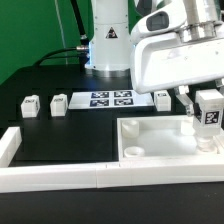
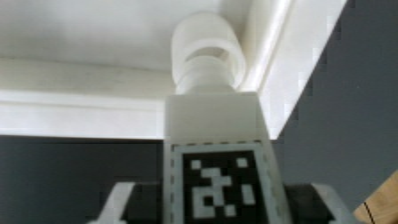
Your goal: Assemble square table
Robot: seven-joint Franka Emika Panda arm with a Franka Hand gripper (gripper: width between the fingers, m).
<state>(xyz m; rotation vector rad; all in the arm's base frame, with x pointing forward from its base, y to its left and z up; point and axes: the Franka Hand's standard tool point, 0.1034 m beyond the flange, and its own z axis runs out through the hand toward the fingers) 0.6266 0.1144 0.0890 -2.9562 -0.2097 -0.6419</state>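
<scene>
Two fingers point(image 1: 188, 102) are clamped on one tagged leg point(image 1: 208, 116), holding it upright over a corner socket point(image 2: 210, 58) of the tabletop point(image 1: 150, 140), toward the exterior view's right. Three more legs point(image 1: 58, 102) lie loose on the desk point(image 1: 70, 135) by the marker board point(image 1: 112, 98), so I'd say none is fitted yet. The arm point(image 1: 165, 50) reaches down at a slant.

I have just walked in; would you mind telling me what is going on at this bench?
The robot arm's jaws are closed on one white leg, holding it upright over the corner of the tabletop on the exterior view's right. In the wrist view, the leg's end is at a rounded corner socket; I cannot tell whether it is seated. Three more legs lie loose on the black table, beside the marker board.
</scene>
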